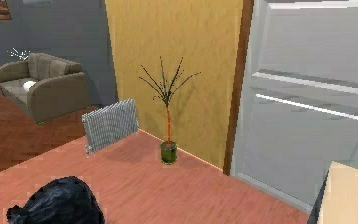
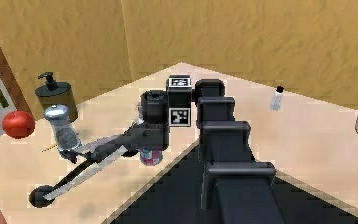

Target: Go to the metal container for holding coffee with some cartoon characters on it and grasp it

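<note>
On the pale countertop (image 2: 107, 110) a small silver-topped shaker stands upright at the arm side view's left. My gripper (image 2: 55, 172) reaches left from the dark arm (image 2: 222, 140), past the two white marker squares (image 2: 154, 108). One thin finger (image 2: 92, 148) ends close by the shaker's base; the other finger (image 2: 62, 185) runs lower toward the counter's front. A small pink-purple thing (image 2: 152, 154) shows under the gripper's body. I cannot tell whether the gripper holds anything, or whether it touches the shaker.
A dark pump dispenser (image 2: 55, 95) stands behind the shaker, and a red round fruit (image 2: 17, 123) to its left; a small bottle (image 2: 278, 97) is farther right. Ahead: a yellow wall (image 1: 187, 60), a potted twig plant (image 1: 168, 150), a radiator (image 1: 110, 124), a sofa (image 1: 45, 82), a white door (image 1: 307, 100), a black bag (image 1: 57, 205).
</note>
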